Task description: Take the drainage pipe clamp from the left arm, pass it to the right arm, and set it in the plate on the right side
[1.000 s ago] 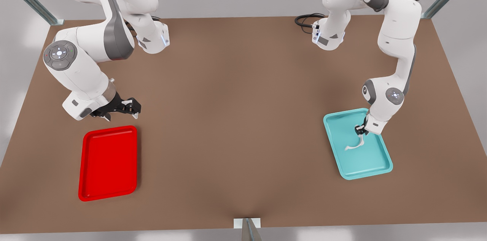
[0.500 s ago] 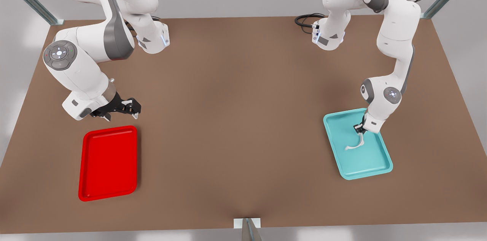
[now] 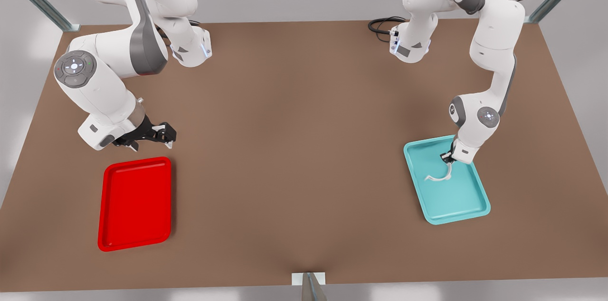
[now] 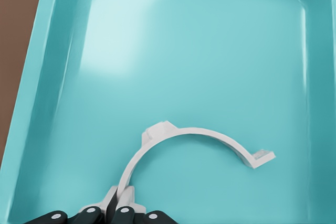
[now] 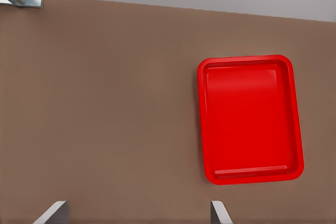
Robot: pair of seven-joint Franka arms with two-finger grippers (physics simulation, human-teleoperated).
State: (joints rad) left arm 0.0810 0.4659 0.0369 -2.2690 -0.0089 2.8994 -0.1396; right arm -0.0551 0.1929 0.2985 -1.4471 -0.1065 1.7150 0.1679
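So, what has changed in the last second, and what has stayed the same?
The left gripper, shut on the drainage pipe clamp, has drawn toward the table's far edge and lifted a little; the clamp went with it, shifting toward the front view's left over the teal tray. The right gripper waits open beside the plate, unmoved. Both trays stayed in place.

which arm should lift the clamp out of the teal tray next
The left. The left gripper is already shut on one end of the drainage pipe clamp over the teal tray. The right gripper waits open, far across the table beside the red plate.
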